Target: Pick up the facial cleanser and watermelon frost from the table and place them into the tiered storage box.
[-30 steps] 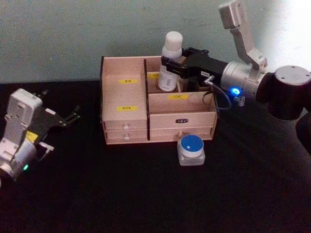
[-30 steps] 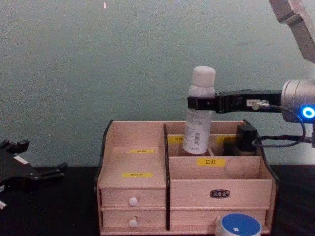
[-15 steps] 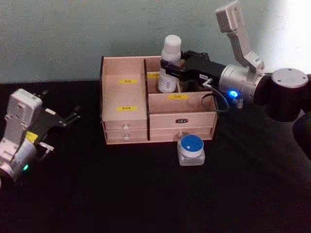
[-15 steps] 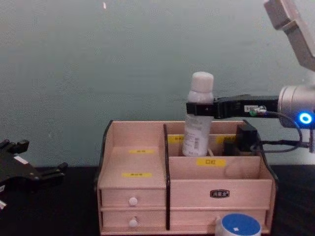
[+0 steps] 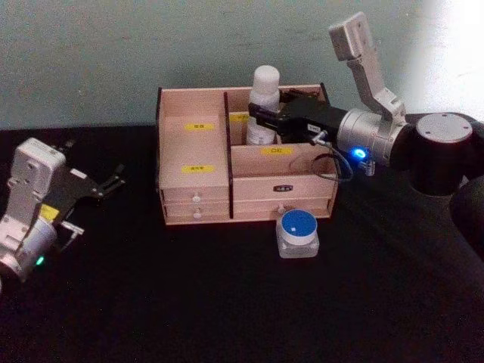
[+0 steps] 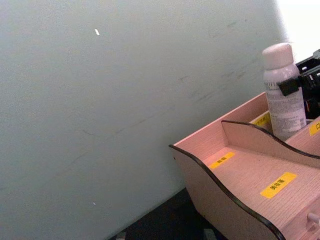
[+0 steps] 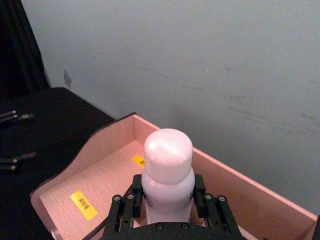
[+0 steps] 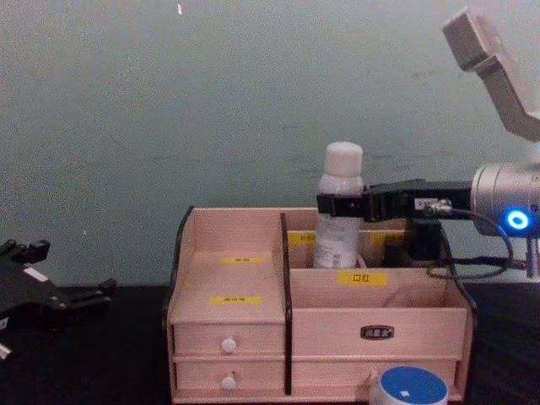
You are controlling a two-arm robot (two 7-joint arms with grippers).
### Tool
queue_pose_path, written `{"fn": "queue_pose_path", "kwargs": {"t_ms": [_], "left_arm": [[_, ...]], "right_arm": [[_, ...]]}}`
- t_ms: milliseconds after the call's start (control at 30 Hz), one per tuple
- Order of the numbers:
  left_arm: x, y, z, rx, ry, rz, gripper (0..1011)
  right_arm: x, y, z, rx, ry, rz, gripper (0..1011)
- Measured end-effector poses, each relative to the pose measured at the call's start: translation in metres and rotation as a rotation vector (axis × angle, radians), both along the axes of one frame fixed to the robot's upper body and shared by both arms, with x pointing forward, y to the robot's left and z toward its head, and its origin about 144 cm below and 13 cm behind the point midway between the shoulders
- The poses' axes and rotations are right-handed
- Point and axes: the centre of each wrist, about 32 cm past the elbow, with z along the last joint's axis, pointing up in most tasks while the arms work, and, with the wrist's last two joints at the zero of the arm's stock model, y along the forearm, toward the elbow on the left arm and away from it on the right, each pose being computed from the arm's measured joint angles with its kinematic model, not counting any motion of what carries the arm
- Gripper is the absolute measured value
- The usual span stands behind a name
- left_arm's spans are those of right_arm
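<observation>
**Q:** While the right gripper [image 5: 263, 117] is clenching the facial cleanser [image 5: 266, 79] upright in a rear compartment of the tiered storage box [image 5: 193, 162], what is threatening?

**A:** Letting go unseated is risking a topple. The left gripper [image 5: 116, 176] is idling, fingers spread, far left.

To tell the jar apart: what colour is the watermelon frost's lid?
The watermelon frost lid is blue with a white rim, clearest in the head view.

bottle [image 8: 343, 164] lowered
Right arm's jaws, clamped on it, brought it deeper into the organiser's [image 8: 228, 291] rear compartment.
</observation>
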Motion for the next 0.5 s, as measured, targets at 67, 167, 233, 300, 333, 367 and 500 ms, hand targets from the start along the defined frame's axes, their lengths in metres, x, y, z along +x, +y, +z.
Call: {"fn": "queue_pose_path", "kwargs": {"t_ms": [67,167,233,300,333,367,500], "left_arm": [[0.0000,0.0000,0.0000,0.000,0.000,0.000,1001],[0.0000,0.0000,0.0000,0.000,0.000,0.000,1001],[0.0000,0.0000,0.0000,0.000,0.000,0.000,1001],[0.0000,0.0000,0.0000,0.000,0.000,0.000,1001],[0.0000,0.0000,0.0000,0.000,0.000,0.000,1001],[0.0000,0.0000,0.0000,0.000,0.000,0.000,1001],[0.0000,0.0000,0.0000,0.000,0.000,0.000,1001]], "right_arm": [[-0.0001,0.0004,-0.0021,-0.004,0.005,-0.001,600],[-0.0005,0.0010,-0.0038,-0.008,0.008,-0.001,600],[-0.0008,0.0013,-0.0054,-0.011,0.012,-0.002,600],[-0.0007,0.0014,-0.0065,-0.013,0.015,-0.003,600],[-0.0006,0.0015,-0.0077,-0.015,0.018,-0.004,600],[-0.0005,0.0015,-0.0081,-0.016,0.019,-0.004,600],[-0.0002,0.0018,-0.0106,-0.022,0.026,-0.006,600]]}}
